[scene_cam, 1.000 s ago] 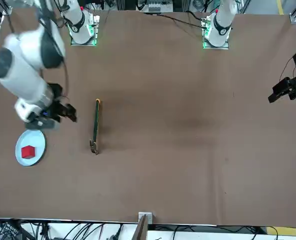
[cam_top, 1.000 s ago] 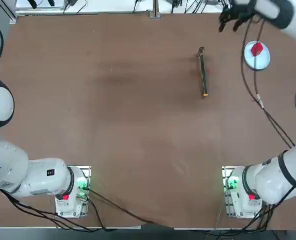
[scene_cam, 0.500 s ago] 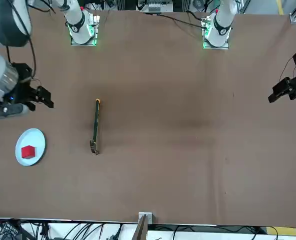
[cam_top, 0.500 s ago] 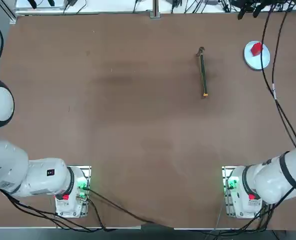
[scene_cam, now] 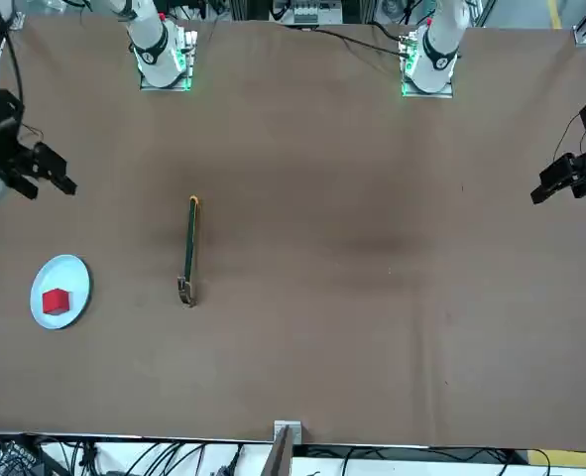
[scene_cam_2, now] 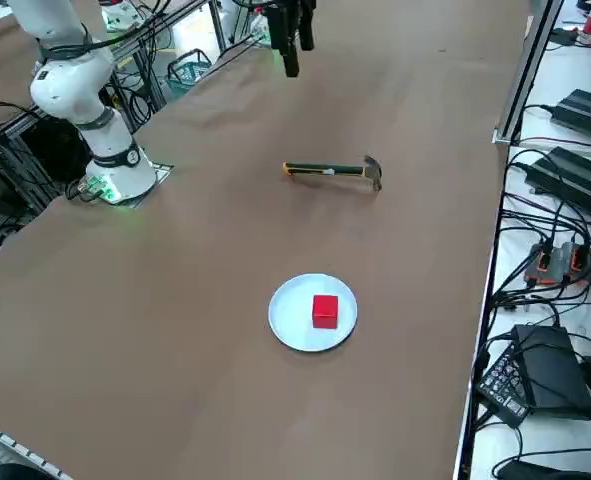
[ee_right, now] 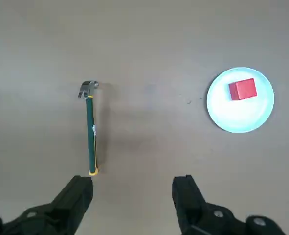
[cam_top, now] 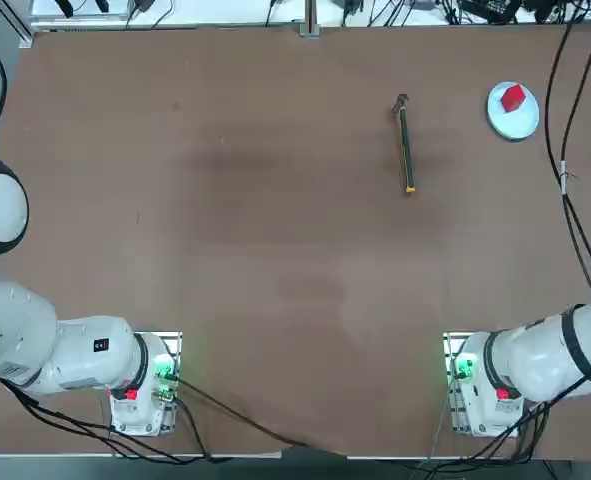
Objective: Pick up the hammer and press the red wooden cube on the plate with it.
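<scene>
Moved since the earlier frame: right fingers (ee_right: 133, 177), shifted outward toward the robot's right, away from above the plate. State: spread wide, nothing between them, raised over the desk (scene_cam_2: 195, 300). Item, hammer (ee_right: 91, 134): one, lying flat below and ahead of the fingers, its orange-yellow butt nearest them, its metal head farther off; unmoved. Item, plate (ee_right: 239, 115): one, round, ahead of the fingers, on the other finger's side, bearing one red cube (ee_right: 243, 89); both unmoved. Handling, by judgement: hammer stiff and sturdy, weight gathered at the head; the handle probably gives a sure grip, though held near the butt it may tip head-down. You would do best to close across the handle, nearer the head.
</scene>
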`<action>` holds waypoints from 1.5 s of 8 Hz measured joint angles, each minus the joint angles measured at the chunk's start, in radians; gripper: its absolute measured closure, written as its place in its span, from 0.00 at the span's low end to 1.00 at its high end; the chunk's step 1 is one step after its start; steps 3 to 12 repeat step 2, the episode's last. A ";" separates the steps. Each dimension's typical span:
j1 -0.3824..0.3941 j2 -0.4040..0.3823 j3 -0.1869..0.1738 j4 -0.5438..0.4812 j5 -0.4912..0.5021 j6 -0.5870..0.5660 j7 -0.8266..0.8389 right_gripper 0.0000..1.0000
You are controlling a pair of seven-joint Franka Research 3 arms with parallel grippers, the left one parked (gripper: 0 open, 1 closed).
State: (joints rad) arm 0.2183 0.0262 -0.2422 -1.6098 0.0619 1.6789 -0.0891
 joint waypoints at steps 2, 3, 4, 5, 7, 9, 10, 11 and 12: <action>-0.085 -0.048 0.119 -0.047 -0.044 -0.016 0.017 0.00; -0.085 -0.048 0.119 -0.047 -0.044 -0.016 0.017 0.00; -0.085 -0.048 0.119 -0.047 -0.044 -0.016 0.017 0.00; -0.085 -0.048 0.119 -0.047 -0.044 -0.016 0.017 0.00; -0.085 -0.048 0.119 -0.047 -0.044 -0.016 0.017 0.00; -0.085 -0.048 0.119 -0.047 -0.044 -0.016 0.017 0.00; -0.085 -0.048 0.119 -0.047 -0.044 -0.016 0.017 0.00; -0.085 -0.048 0.119 -0.047 -0.044 -0.016 0.017 0.00; -0.085 -0.048 0.119 -0.047 -0.044 -0.016 0.017 0.00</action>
